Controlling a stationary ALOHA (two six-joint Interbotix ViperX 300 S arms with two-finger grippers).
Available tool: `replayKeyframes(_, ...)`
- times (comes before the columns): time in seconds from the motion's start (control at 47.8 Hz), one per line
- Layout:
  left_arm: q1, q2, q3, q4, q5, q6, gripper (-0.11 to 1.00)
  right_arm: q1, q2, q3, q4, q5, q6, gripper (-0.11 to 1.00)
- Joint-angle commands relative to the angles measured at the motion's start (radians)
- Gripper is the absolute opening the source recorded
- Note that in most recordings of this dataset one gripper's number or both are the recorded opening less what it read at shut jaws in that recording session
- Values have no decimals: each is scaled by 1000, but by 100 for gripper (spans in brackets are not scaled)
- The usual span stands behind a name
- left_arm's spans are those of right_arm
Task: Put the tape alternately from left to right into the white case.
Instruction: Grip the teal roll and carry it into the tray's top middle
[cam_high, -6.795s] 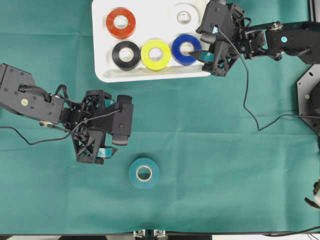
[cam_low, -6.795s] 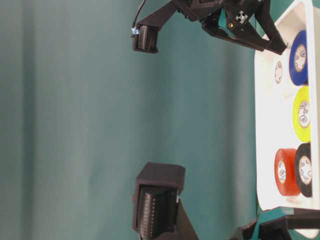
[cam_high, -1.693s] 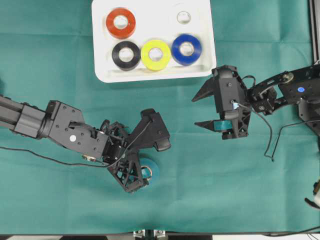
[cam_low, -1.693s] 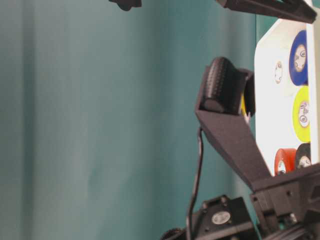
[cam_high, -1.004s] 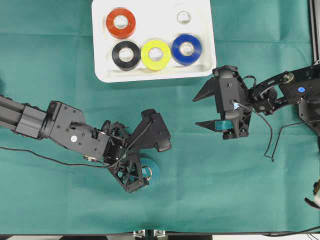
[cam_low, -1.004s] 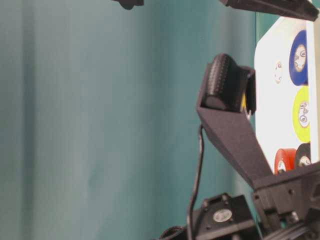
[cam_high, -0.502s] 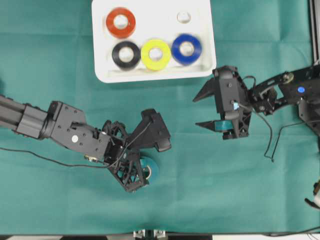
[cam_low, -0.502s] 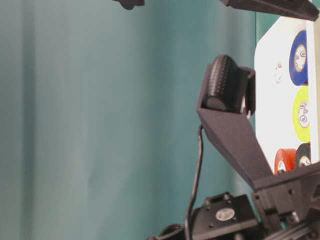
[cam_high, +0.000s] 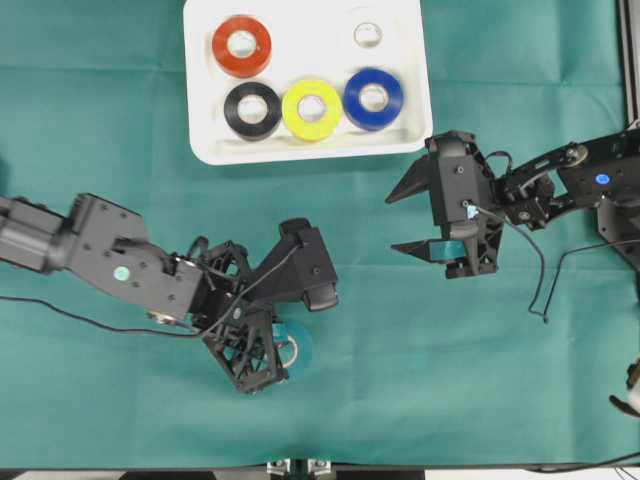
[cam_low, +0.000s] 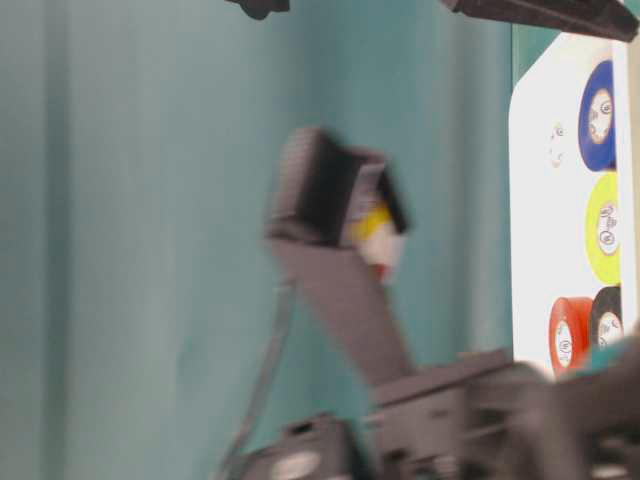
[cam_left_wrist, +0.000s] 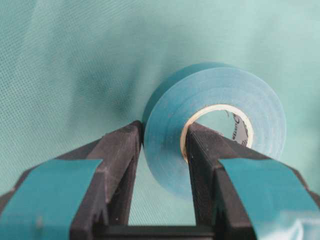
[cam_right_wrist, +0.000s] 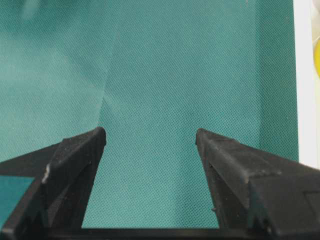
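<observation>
Where the green cloth (cam_high: 420, 380) lies bare near the front edge, the left gripper (cam_left_wrist: 161, 150) is clamped on the teal tape roll (cam_left_wrist: 220, 125), one finger (cam_left_wrist: 205, 165) inside its core, the other against its outer wall. The right gripper (cam_high: 403, 219) hangs wide apart and holds nothing. In the white case (cam_high: 300, 152) lie the orange-red (cam_high: 241, 45), black (cam_high: 251, 110), yellow (cam_high: 312, 109), blue (cam_high: 373, 98) and white (cam_high: 367, 33) rolls.

Open cloth (cam_high: 360, 330) btwn tools; free slot in white case (cam_high: 306, 35)
</observation>
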Motion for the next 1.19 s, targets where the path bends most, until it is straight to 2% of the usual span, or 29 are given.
replayKeyframes(0.0,-5,-64,-11,-2,8,6,-4,2,-6,-11,-2,-6,-2,80)
replayKeyframes(0.251,-5,-94,-11,-2,69,6,-4,2,-6,-9,-3,-6,-2,80)
replayKeyframes(0.564,23,-101,-3,2,74,25,-4,2,-6,-9,-2,-6,-2,80)
replayKeyframes(0.815,94,-109,21,2,72,146,-4,2,-6,-11,-2,-6,-2,80)
replayKeyframes(1.171,199,-117,28,2,69,265,-4,3,-6,-12,-2,-6,-2,80)
